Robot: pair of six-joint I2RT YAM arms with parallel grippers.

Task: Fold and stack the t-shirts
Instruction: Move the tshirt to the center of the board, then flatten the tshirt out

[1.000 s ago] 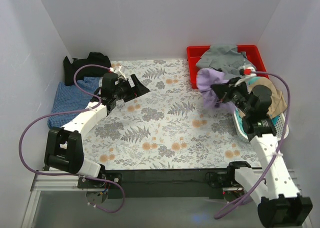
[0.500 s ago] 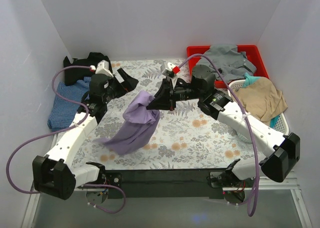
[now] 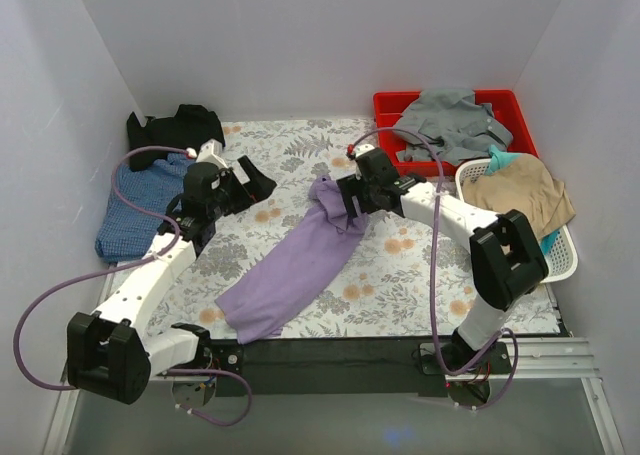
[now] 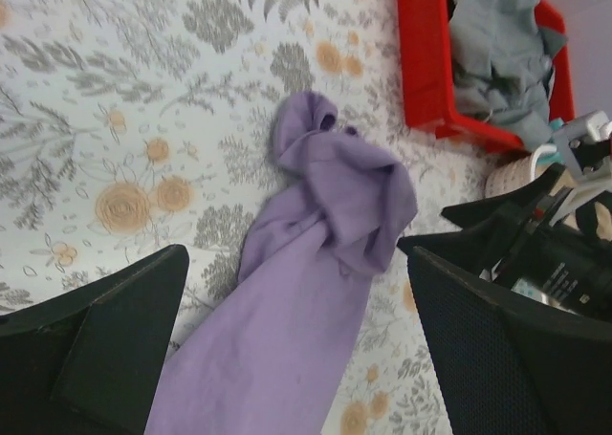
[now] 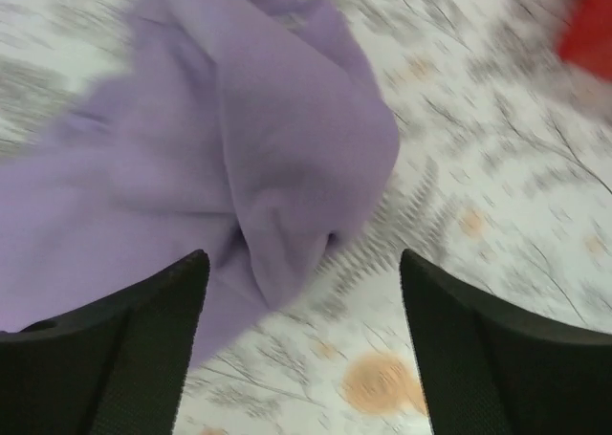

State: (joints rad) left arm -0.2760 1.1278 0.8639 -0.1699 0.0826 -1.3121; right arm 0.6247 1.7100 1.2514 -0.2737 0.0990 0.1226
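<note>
At the table's left edge lies the blue checked t-shirt (image 3: 130, 210), with the black t-shirt (image 3: 170, 127) just beyond it at 12 o'clock. The left gripper (image 3: 257, 180) hangs over the floral table (image 3: 420, 275) with its jaws spread wide and nothing between them. The lilac t-shirt (image 3: 295, 265) is apart from it, at about 4 o'clock in the top view. That shirt lies on the table in a long strip, bunched at its far end and trailing toward 7 o'clock. The right gripper (image 3: 347, 203) sits directly over the bunch, jaws parted and released, the cloth (image 5: 239, 167) lying slack under its fingers (image 5: 124, 349). At 2 o'clock from it stands a red bin (image 3: 383, 115) of grey clothing.
</note>
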